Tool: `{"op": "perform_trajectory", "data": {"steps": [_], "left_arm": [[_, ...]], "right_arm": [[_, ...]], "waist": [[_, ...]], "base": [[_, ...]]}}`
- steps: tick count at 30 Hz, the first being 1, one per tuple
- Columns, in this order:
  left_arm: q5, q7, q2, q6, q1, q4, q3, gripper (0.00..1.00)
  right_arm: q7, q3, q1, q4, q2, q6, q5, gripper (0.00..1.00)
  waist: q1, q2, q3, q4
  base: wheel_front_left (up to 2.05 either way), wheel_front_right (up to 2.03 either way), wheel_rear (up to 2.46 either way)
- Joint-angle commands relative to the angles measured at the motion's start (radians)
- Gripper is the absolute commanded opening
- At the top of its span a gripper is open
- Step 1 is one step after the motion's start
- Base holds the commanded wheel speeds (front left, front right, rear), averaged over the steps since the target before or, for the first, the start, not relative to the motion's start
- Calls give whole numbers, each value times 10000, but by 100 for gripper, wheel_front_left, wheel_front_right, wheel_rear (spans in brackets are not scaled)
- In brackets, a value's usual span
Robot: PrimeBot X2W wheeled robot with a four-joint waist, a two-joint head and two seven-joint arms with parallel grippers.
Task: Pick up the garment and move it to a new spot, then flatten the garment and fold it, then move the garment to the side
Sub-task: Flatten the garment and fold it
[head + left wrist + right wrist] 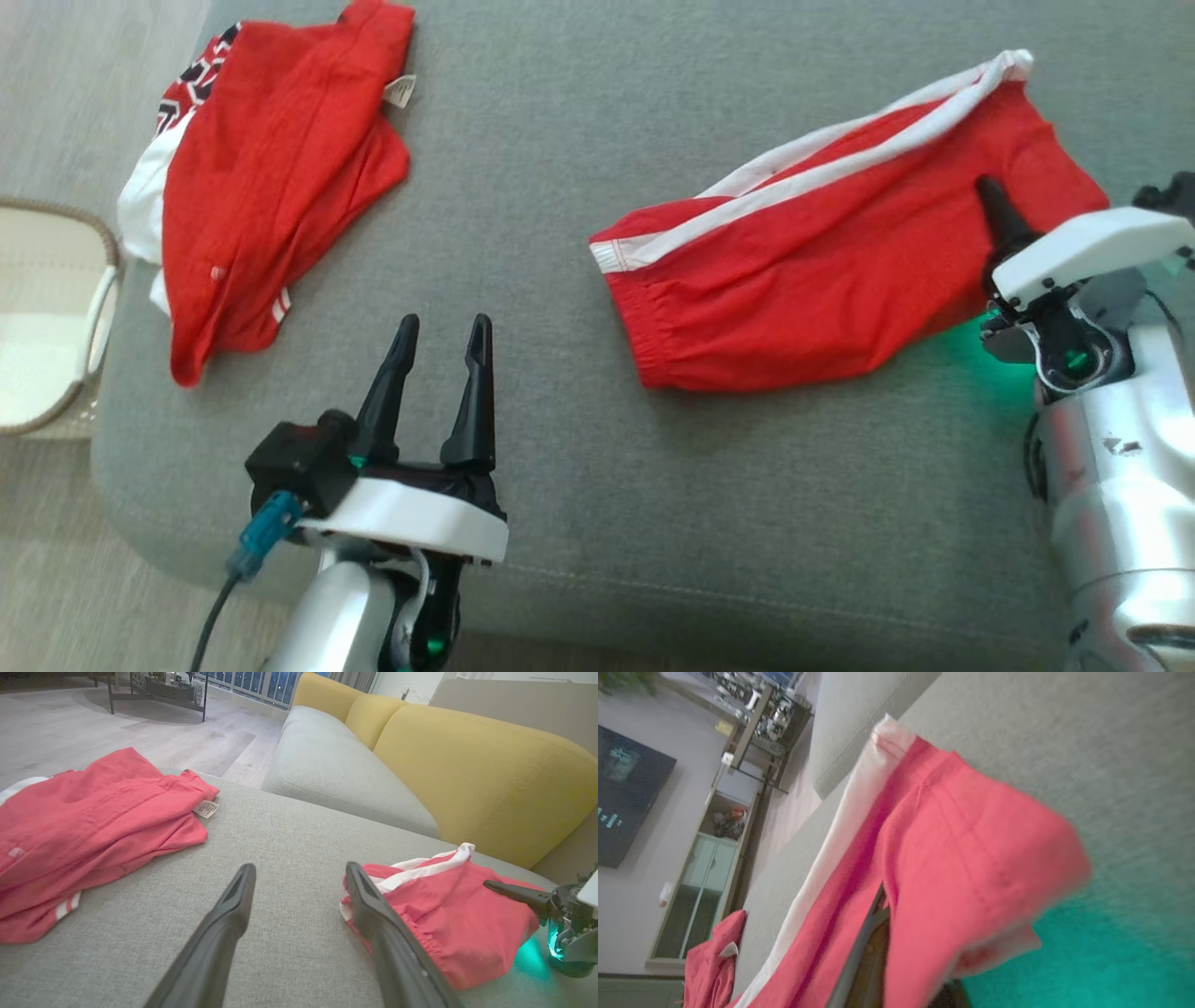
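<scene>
Readable text: none that you can make out. Entries follow.

1. Care tag [400,91], white, at the edge of the red garment [280,177] on your left. The left wrist view gives you faint grey print lines on it, too small to read.
2. Small pale patch [217,273] on the same garment: too small to read.
3. Black-and-white pattern [191,79] at that garment's far corner: possibly lettering, cut off by a fold.
4. Dark screen [626,798] on the wall in the right wrist view: teal glyphs, blurred, illegible to you.
5. Red shorts [840,252]: white stripes, nothing legible.
</scene>
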Motion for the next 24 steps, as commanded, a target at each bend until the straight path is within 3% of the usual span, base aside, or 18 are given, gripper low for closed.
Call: {"op": "perform_trajectory", "data": {"steps": [1,8,17,24], "left_arm": [[-28,-59,12,-39,-242,-282,322,100],[49,-59,12,-11,-56,-299,500,100],[149,-59,12,-82,119,-287,615,100],[221,-59,12,-155,53,-214,627,100]], "right_arm": [[-299,108,-43,-292,112,-2,114,0],[-1878,-813,251,-520,280,-2,181,0],[-2437,-1870,1218,-395,470,-2,-570,0],[-3024,-1922,1435,680,479,-2,-921,0]], "waist": [[-1,0,-146,-156],[-1,0,-523,-815],[-1,0,-831,-1574],[-1,0,-918,-1805]], "base": [[0,0,0],[0,0,0],[0,0,0],[0,0,0]]}}
